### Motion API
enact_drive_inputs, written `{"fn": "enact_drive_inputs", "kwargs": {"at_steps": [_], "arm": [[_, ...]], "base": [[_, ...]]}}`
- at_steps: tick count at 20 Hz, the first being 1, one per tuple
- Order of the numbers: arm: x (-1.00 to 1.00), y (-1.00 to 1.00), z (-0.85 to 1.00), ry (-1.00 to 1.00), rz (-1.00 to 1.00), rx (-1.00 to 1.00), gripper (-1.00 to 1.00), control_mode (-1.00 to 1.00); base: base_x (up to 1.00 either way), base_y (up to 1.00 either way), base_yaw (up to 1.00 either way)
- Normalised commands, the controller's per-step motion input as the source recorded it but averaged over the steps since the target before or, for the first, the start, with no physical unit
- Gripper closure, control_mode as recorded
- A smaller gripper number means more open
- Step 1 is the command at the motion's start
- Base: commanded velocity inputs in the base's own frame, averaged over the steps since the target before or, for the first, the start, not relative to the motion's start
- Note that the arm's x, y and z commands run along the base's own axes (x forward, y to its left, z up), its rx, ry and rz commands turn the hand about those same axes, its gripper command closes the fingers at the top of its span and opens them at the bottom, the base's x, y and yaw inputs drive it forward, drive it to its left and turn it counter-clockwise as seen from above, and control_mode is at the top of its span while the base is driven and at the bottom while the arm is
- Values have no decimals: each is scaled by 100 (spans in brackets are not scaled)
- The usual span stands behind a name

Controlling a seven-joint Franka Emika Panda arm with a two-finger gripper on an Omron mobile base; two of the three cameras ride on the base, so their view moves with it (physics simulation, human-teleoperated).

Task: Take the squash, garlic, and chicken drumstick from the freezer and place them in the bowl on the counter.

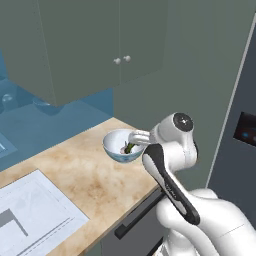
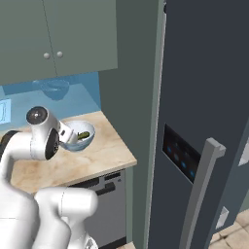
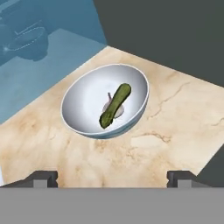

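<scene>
From the hand view I have the round bowl (image 3: 81, 94), white inside and pale blue outside, sitting on the light beige marbled table (image 3: 175, 113), with the claw (image 3: 112, 178) hovering above and a little back from it. Its two dark tips stand wide apart with nothing between them.

The small elongated dark green squash (image 3: 115, 105) lies in the bowl, resting across the pinkish-white garlic bulb (image 3: 119, 111), whose thin stem pokes up beside it. I see no orange-brown drumstick in the bowl, so I judge that piece is still to come.

To do this step well, I would lift straight up clear of the rim before swinging toward the tall dark slate-grey freezer (image 2: 209, 97), so I don't nudge the bowl.

In the hand view the squash's long axis runs diagonally, one end toward the upper right, the other toward the lower left.
</scene>
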Motion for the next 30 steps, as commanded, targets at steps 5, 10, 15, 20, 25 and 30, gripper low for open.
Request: {"fn": "enact_drive_inputs", "kwargs": {"at_steps": [5,10,15,20,25,30], "arm": [[-73,-24,58,0,0,-1,-100,-100],[-56,-4,52,0,0,-2,-100,-100],[-39,0,58,0,0,-10,-100,-100],[-23,0,32,0,-2,-11,-100,-100],[-18,-8,6,0,0,-11,-100,-100],[-13,-1,7,0,0,-2,-100,-100]], "base": [[0,0,0],[0,0,0],[0,0,0],[0,0,0],[0,0,0],[0,0,0]]}}
